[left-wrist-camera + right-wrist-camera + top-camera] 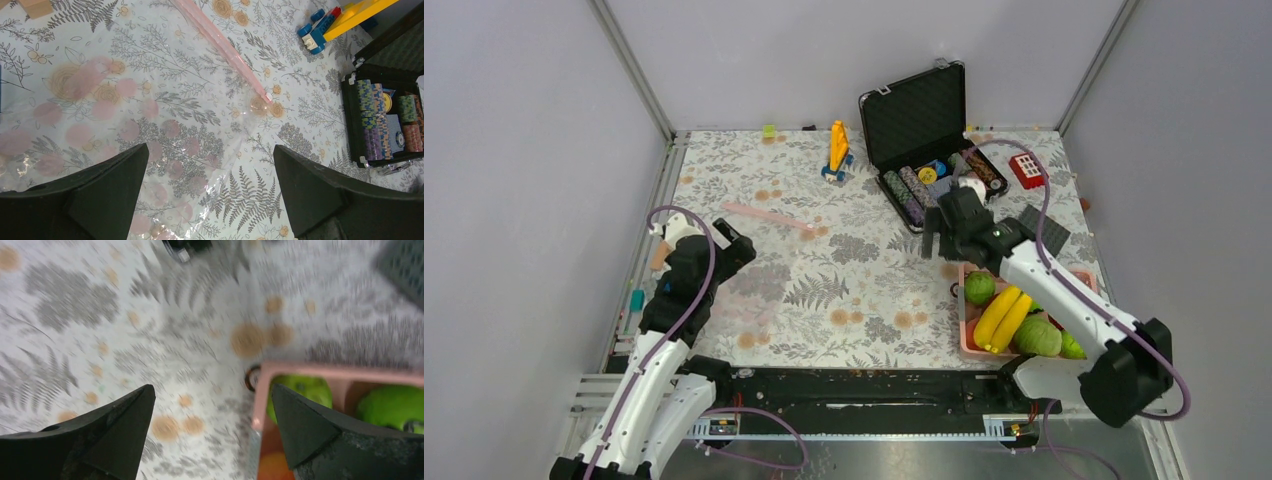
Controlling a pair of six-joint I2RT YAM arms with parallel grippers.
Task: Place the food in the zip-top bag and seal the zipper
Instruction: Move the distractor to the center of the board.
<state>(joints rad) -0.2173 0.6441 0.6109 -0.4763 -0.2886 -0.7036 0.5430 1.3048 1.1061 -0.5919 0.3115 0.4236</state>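
The clear zip-top bag (754,290) lies flat on the floral cloth at the left, with its pink zipper (769,217) on its far side. My left gripper (734,245) is open and empty above the bag's far left part. In the left wrist view the bag (150,130) with pink dots and the zipper (225,47) lie below my open left gripper (210,165). The food sits in the pink basket (969,345): a green fruit (979,288), yellow bananas (1002,318) and green pieces (1036,337). My right gripper (936,240) is open and empty over the basket's far left corner (340,371), near a green fruit (300,390).
An open black case of poker chips (924,150) stands at the back right. A yellow block toy (837,150) and a red block (1026,170) stand near it. Small blocks (636,300) lie along the left edge. Grey walls enclose the table.
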